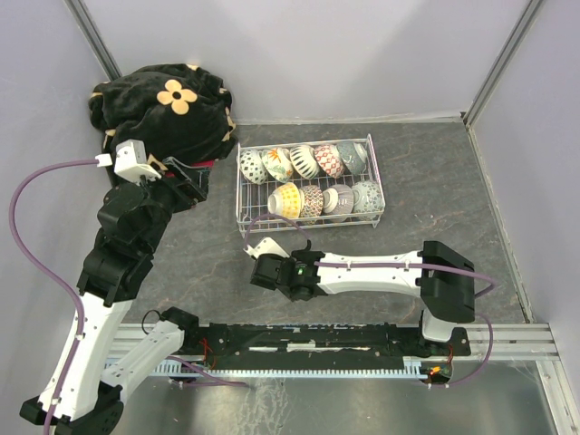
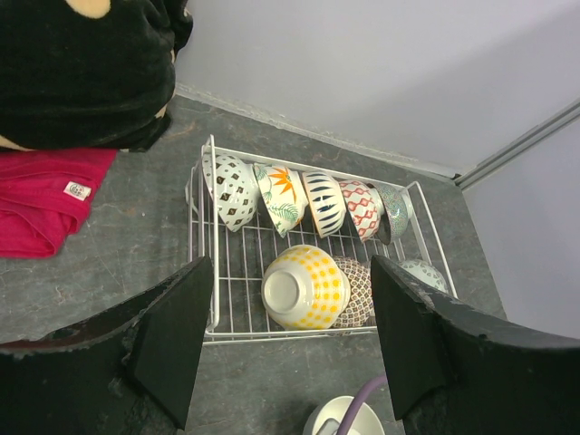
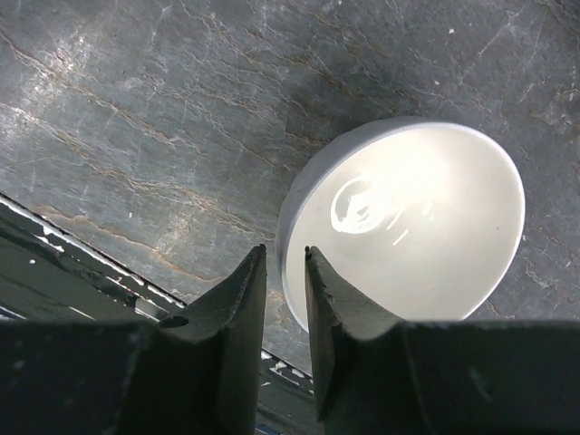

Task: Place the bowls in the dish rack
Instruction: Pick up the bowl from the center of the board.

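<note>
Nine bowls (image 1: 308, 181) stood on edge in the dish rack (image 1: 377, 214). One white bowl (image 3: 408, 227) was left outside, near its front-left corner, rim not yet pinched between my right gripper's closing fingers, jaws narrow. My left gripper (image 2: 292, 272) hung wide, empty.

Item counts:

- Rectangular white wire dish rack (image 1: 308, 225): one.
- Small round ceramic bowls: ten in total, nine inside the rack and one outside it.
- Far row of the rack, five bowls:
  - one white bowl with dark lattice (image 1: 253, 167)
  - one orange-flower bowl (image 1: 277, 163)
  - one black-and-white striped bowl (image 1: 304, 161)
  - one pink-patterned bowl (image 1: 329, 160)
  - one teal bowl (image 1: 352, 156)
- Near row, four bowls:
  - one yellow-dotted bowl (image 1: 286, 199)
  - one brown-dotted bowl (image 1: 313, 200)
  - one mostly white bowl (image 1: 338, 199)
  - one pale teal bowl (image 1: 367, 195)
- Outside the rack: one plain white-interior bowl (image 1: 263, 246).
- Cloths, two: one black plush cloth with a tan flower (image 1: 163, 104) and one red cloth (image 2: 45, 199).
- White-and-black robot arms (image 1: 362, 269): two.
</note>
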